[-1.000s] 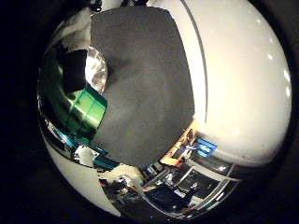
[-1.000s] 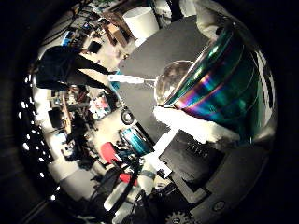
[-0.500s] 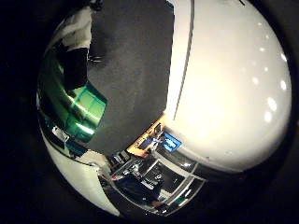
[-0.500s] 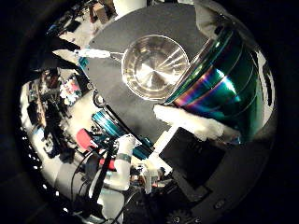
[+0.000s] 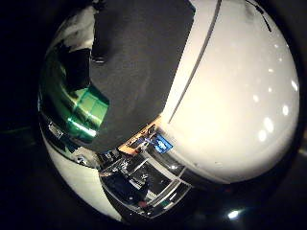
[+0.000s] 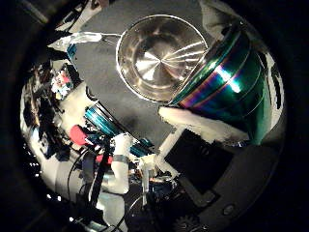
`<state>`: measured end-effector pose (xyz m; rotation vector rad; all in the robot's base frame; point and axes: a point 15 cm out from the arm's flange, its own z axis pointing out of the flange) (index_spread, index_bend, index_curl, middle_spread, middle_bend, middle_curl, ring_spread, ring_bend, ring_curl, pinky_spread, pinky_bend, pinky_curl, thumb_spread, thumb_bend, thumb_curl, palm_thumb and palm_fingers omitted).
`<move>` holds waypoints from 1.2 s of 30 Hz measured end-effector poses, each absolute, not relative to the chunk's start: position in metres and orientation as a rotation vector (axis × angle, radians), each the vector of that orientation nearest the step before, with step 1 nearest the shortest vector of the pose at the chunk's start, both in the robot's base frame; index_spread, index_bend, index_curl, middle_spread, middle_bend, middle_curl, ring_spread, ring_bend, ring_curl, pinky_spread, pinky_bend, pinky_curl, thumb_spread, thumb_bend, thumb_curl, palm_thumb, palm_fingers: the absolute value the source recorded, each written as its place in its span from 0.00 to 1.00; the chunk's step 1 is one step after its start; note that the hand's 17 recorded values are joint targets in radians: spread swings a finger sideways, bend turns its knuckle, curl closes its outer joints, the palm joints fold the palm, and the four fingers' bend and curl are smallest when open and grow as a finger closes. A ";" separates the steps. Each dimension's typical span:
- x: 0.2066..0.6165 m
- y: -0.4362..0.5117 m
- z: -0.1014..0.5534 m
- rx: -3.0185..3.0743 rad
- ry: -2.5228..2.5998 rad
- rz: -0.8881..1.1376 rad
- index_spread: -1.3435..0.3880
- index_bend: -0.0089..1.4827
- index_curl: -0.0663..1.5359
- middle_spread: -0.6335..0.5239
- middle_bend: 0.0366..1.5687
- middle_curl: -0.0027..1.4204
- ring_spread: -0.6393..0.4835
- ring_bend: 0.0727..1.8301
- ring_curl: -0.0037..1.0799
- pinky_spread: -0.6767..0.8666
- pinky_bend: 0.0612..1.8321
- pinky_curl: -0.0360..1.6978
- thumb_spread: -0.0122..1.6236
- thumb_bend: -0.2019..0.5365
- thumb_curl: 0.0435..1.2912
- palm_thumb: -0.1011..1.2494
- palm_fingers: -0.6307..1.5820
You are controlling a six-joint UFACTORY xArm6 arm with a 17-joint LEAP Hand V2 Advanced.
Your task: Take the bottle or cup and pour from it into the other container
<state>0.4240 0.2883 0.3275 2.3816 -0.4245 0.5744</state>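
Note:
My right hand [image 6: 208, 130] is shut on an iridescent green metal cup [image 6: 230, 79], its white and black fingers curled round the cup's side. In the thumb side view the cup is tilted with its rim over a shiny steel bowl [image 6: 159, 58] that rests on a dark grey mat [image 6: 116, 87]. The bowl looks empty inside. In the little finger side view the same cup [image 5: 75, 107] shows as a green curved wall close to the palm, with a black finger [image 5: 77, 67] against it, above the mat [image 5: 144, 67].
A white table surface [image 5: 230, 105] lies beside the mat. Past the table's edge is room clutter with equipment [image 6: 97, 164] and a teal ribbed object [image 6: 101, 121].
The views have shifted: the hand with the cup has moved over the bowl, which now fills more of the thumb side view. The cup's rim now overlaps the bowl's edge.

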 end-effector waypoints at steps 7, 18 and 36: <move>0.428 0.285 0.326 2.354 -0.419 0.587 0.47 0.45 0.75 0.22 0.65 0.84 0.33 0.76 0.76 0.28 0.67 0.67 0.54 0.24 0.39 0.77 0.69; 0.430 0.281 0.329 2.351 -0.426 0.590 0.46 0.44 0.76 0.22 0.65 0.84 0.33 0.76 0.76 0.28 0.67 0.67 0.54 0.24 0.39 0.77 0.69; 0.430 0.280 0.345 2.376 -0.439 0.611 0.47 0.09 0.64 0.25 0.45 0.67 0.30 0.67 0.61 0.11 0.58 0.52 0.58 0.24 0.37 0.70 0.49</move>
